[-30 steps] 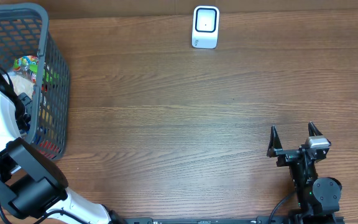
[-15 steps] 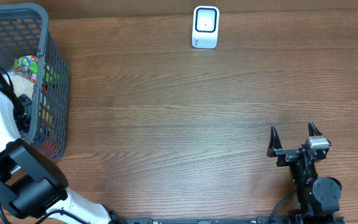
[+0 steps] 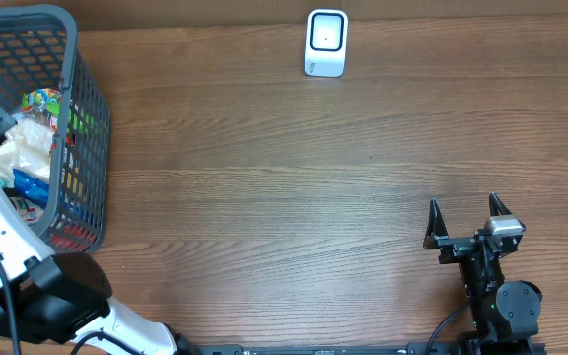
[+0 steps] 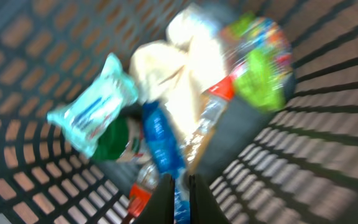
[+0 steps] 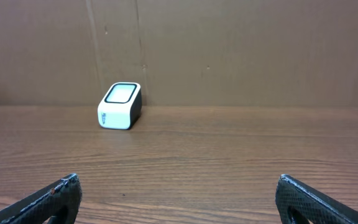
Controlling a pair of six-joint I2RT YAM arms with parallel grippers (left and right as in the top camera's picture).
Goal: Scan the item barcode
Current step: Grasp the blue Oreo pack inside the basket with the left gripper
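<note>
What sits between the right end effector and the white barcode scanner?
Nothing: only bare wooden table separates the right end effector from the barcode scanner, clear in the overhead and right wrist views.

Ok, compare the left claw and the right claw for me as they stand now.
The left claw is shut, the right claw wide open. The left claw is above the grey mesh basket, holding nothing; the right claw holds nothing above the wooden table. Both are dark two-finger claws.
</note>
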